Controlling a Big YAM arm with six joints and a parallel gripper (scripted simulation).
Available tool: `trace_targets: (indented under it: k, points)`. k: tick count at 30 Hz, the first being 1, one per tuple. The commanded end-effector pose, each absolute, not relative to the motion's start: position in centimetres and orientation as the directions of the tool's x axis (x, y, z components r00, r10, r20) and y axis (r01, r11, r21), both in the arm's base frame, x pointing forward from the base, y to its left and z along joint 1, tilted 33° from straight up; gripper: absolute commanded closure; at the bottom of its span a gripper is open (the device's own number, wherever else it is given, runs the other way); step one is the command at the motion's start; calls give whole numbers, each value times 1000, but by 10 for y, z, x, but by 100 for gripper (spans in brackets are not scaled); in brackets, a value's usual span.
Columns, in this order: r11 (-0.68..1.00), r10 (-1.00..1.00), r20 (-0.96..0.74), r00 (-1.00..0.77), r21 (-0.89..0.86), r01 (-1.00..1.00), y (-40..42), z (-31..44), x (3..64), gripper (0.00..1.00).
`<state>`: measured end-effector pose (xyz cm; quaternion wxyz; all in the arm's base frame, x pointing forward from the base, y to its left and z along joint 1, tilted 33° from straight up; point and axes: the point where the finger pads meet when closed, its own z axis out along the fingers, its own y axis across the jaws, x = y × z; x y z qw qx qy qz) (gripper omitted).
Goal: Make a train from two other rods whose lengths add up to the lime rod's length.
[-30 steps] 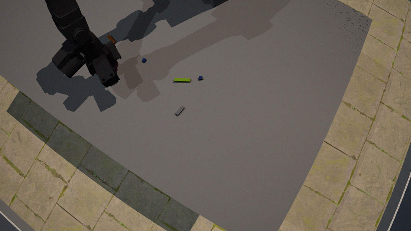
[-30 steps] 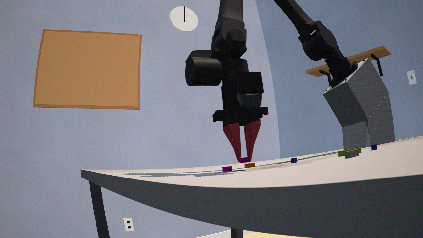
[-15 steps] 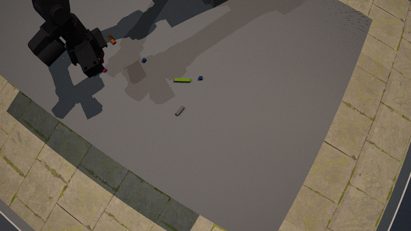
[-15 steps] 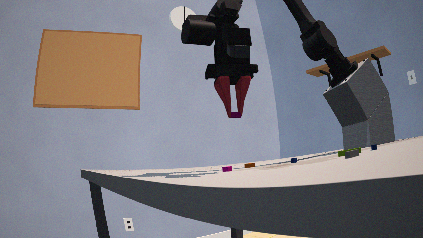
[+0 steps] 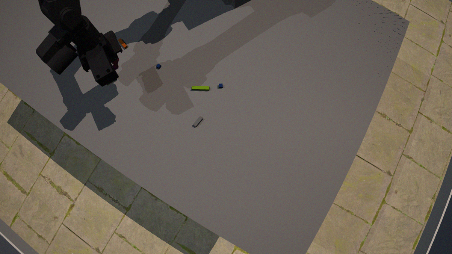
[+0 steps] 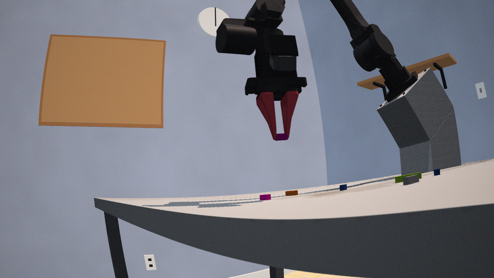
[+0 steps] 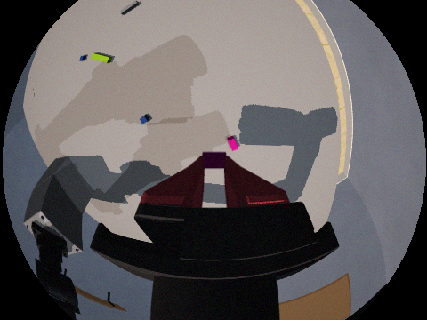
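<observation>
Currently, table (image 5: 288,140) (image 6: 310,211) (image 7: 267,67): bears the loose rods; no train is built.
Arm (image 5: 60,14) (image 6: 373,48) (image 7: 51,253): reaches out from its pedestal, wrist pointing down, well above the table.
Gripper (image 5: 115,63) (image 6: 281,136) (image 7: 214,160): red fingers clamped on a magenta rod, aloft; a loose grip could let it swivel when it touches down.
Lime rod (image 5: 200,88) (image 6: 408,175) (image 7: 101,58): flat, the measure; a train built too close would crowd it.
Orange rod (image 5: 122,43) (image 6: 291,192): flat, spare if grey is used.
Grey rod (image 5: 197,121) (image 6: 411,179) (image 7: 131,7): flat, slanted, the likely partner; a skewed approach could shove it or leave a gap.
Held magenta rod (image 6: 281,136) (image 7: 214,160): dropped high, it might bounce or tip.
Spare magenta rod (image 6: 265,197) (image 7: 232,143): on the table.
Blue rods (image 5: 220,85) (image 6: 437,172) (image 7: 83,58): one beside lime, one apart; low fingers could nudge either.
</observation>
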<state>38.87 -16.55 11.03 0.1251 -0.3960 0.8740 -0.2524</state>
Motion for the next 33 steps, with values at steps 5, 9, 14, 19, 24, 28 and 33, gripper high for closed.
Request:
trace_targets:
  k: [5,9,14,19,24,28,33]
  points:
    - [695,-642,-132,-755,-517,-500,-116,90,395,86]
    - [704,-623,-150,-768,-534,-468,-129,104,405,86]
    - [789,-521,-213,-826,-488,-372,-82,75,392,86]
    - [797,-500,-236,-833,-501,-337,-93,91,402,86]
    - [856,-402,-285,-870,-455,-246,-52,62,385,86]
    - [880,-344,-317,-884,-437,-185,-38,56,382,86]
    - [896,-299,-339,-892,-422,-140,-28,54,380,86]
